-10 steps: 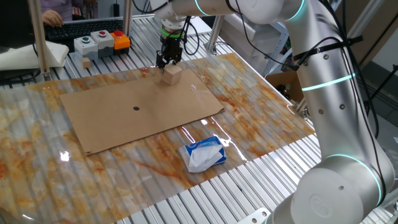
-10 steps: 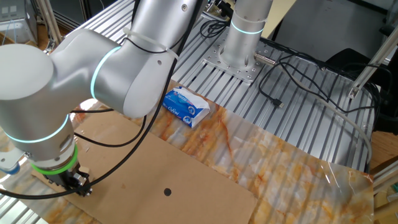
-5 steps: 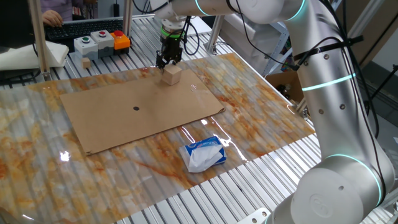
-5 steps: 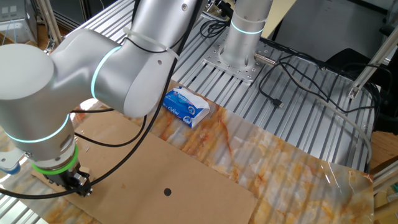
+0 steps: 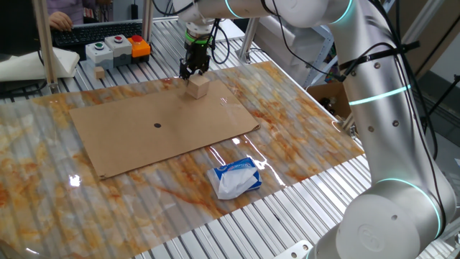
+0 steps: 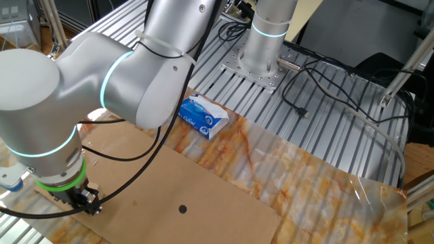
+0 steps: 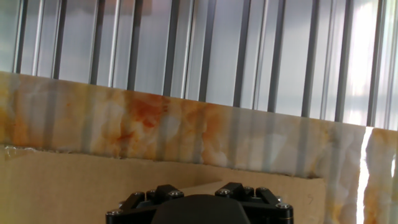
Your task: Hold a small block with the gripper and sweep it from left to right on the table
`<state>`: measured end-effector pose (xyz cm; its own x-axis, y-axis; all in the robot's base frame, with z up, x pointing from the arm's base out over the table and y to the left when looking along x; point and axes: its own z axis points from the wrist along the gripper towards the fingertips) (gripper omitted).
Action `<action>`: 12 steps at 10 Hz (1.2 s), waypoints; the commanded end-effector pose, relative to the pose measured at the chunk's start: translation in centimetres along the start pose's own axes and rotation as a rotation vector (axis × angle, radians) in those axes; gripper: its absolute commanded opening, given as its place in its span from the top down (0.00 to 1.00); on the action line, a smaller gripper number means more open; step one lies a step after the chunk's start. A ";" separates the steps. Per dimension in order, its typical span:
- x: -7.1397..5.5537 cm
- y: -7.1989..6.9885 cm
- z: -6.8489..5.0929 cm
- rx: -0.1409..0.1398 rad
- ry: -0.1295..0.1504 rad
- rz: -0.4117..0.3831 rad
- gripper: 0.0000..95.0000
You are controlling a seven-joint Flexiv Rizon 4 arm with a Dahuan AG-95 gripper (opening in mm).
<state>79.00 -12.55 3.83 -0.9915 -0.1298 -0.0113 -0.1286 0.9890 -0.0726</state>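
The gripper (image 5: pixel 194 70) sits half-open atop the block (image 5: pixel 198 87); grip uncertain. Light, stiff wood: pinch 2 opposite faces, 3 and 9 o'clock.

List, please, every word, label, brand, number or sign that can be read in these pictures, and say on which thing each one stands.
No text can be read in any view.
White-and-blue packet: blue print on its face, too small and blurred to read.
Button box: red and green buttons, no readable label.
Cardboard sheet: only a dark dot, no writing.
Small block: plain faces.
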 end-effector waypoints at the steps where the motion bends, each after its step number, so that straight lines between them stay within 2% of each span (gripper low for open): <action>1: -0.1 0.4 0.2 -0.001 0.001 0.016 0.40; 3: -0.3 1.1 -0.3 -0.001 0.022 0.019 0.40; 4: -0.4 1.3 -0.2 -0.002 0.022 0.022 0.40; 5: -0.5 1.9 0.2 -0.002 0.016 0.067 0.40; 6: -0.7 2.6 0.7 0.008 0.014 0.088 0.40; 7: -0.7 2.7 0.6 0.017 0.020 0.085 0.40; 8: -0.8 2.9 0.0 0.019 0.035 0.081 0.40; 9: -0.9 3.2 -0.9 0.011 0.068 0.073 0.40; 10: -1.0 3.6 -1.3 0.005 0.067 0.082 0.40; 12: -1.3 4.8 -0.8 0.012 0.060 0.119 0.40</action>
<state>79.29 -7.52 4.17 -0.9985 -0.0184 0.0513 -0.0228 0.9961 -0.0857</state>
